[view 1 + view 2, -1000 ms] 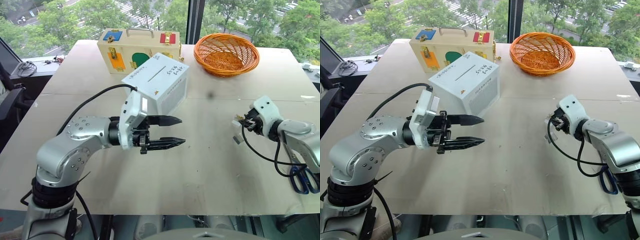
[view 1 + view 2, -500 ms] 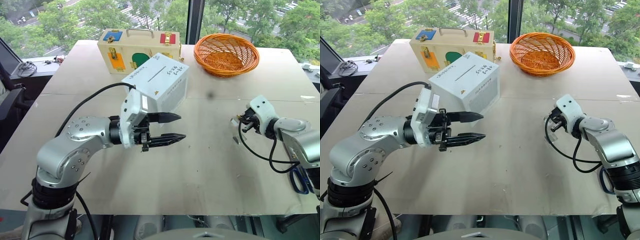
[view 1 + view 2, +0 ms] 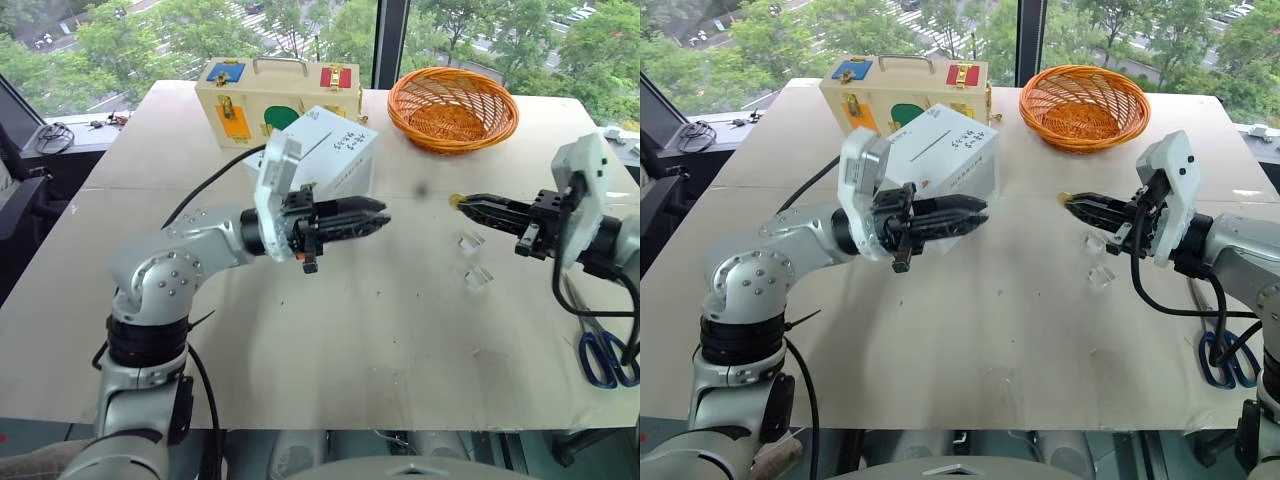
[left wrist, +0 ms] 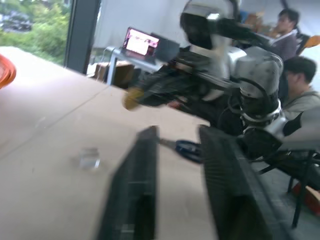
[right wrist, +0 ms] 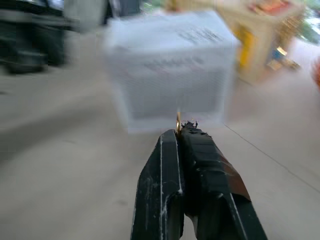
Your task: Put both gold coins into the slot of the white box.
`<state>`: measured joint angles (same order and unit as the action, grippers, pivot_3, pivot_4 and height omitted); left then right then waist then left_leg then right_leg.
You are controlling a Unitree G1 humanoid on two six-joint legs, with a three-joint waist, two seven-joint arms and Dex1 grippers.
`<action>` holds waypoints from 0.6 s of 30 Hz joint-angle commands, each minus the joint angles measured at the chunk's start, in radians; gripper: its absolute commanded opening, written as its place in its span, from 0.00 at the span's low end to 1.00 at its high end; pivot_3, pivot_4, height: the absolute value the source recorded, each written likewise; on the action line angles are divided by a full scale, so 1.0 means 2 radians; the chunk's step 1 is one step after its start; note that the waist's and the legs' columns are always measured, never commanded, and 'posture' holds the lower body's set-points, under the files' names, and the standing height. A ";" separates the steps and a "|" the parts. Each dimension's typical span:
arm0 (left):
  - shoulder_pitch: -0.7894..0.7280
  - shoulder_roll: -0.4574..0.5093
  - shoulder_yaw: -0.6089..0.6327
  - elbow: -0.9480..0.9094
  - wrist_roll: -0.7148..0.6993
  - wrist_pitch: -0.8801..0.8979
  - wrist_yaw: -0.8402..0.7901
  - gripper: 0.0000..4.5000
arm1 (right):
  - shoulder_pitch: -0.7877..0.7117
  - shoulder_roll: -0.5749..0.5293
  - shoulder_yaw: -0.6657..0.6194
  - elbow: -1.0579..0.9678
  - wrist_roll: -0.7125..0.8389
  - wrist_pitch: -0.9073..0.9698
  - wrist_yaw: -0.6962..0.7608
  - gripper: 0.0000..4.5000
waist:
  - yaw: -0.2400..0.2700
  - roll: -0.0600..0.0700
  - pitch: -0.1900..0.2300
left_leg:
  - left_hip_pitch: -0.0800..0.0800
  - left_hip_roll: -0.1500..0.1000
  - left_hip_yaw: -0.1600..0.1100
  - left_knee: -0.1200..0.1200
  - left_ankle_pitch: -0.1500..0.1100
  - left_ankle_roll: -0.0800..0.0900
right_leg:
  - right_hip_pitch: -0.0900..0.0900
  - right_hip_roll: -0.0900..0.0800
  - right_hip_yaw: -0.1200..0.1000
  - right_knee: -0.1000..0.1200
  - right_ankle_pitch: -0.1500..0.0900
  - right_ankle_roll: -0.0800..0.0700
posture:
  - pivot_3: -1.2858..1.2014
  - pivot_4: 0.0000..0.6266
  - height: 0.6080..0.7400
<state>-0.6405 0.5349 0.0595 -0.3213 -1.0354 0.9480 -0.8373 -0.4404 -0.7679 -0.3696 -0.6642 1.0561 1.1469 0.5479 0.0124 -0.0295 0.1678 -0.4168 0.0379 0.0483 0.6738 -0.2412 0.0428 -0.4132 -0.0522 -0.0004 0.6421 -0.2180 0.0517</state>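
The white box (image 3: 958, 160) stands tilted at the table's back centre, its slot (image 3: 927, 148) a dark slit on the top face. My right gripper (image 3: 460, 203) hangs above the table to the box's right, pointing at it. It is shut on a gold coin (image 3: 455, 201), which stands edge-on at the fingertips (image 5: 178, 121). My left gripper (image 3: 378, 216) is just in front of the box's lower right corner, pointing right towards the right gripper. Its fingers are drawn close together with nothing between them. A second coin is not in view.
Two small clear plastic blocks (image 3: 470, 240) (image 3: 478, 278) lie on the table under the right gripper. Behind the box are a cream wooden case (image 3: 270, 95) and an orange basket (image 3: 453, 107). Blue scissors (image 3: 605, 358) lie at the right edge. People (image 4: 300, 85) sit beyond the table.
My right gripper lifted off the table and swung to point left at the box, coin at its tips. My left gripper closed and rose in front of the box.
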 commanded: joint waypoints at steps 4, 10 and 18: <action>-0.044 -0.012 -0.029 0.028 0.003 -0.005 -0.049 0.15 | -0.013 -0.015 -0.002 -0.051 0.132 -0.007 -0.088 0.00 | 0.000 0.000 0.000 | 0.000 0.000 0.000 0.000 0.000 0.000 | 0.000 0.000 0.000 0.000 -0.001 -0.002 | 0.52 0.24 1.00; -0.057 -0.014 -0.045 0.040 0.022 -0.013 -0.079 0.15 | -0.008 -0.038 0.011 -0.058 0.179 -0.034 -0.132 0.00 | 0.000 0.000 0.000 | 0.000 0.000 0.000 -0.001 0.000 0.000 | 0.000 0.000 0.000 0.000 -0.001 -0.002 | 0.52 0.24 1.00; -0.061 -0.018 -0.048 0.048 0.039 -0.019 -0.092 0.15 | 0.003 -0.073 0.021 -0.065 0.228 -0.073 -0.150 0.00 | 0.000 0.000 0.000 | 0.000 0.000 0.000 -0.001 0.000 0.000 | 0.000 0.000 0.000 0.000 -0.001 -0.002 | 0.52 0.24 1.00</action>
<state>-0.7399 0.5024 -0.0410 -0.2112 -0.9592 0.9280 -1.0092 -0.4348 -0.8978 -0.3202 -0.7713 1.4809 1.0395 0.2544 0.0121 -0.0296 0.1678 -0.4170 0.0381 0.0485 0.6726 -0.2412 0.0429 -0.4135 -0.0525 0.0001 0.6412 -0.2201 0.0481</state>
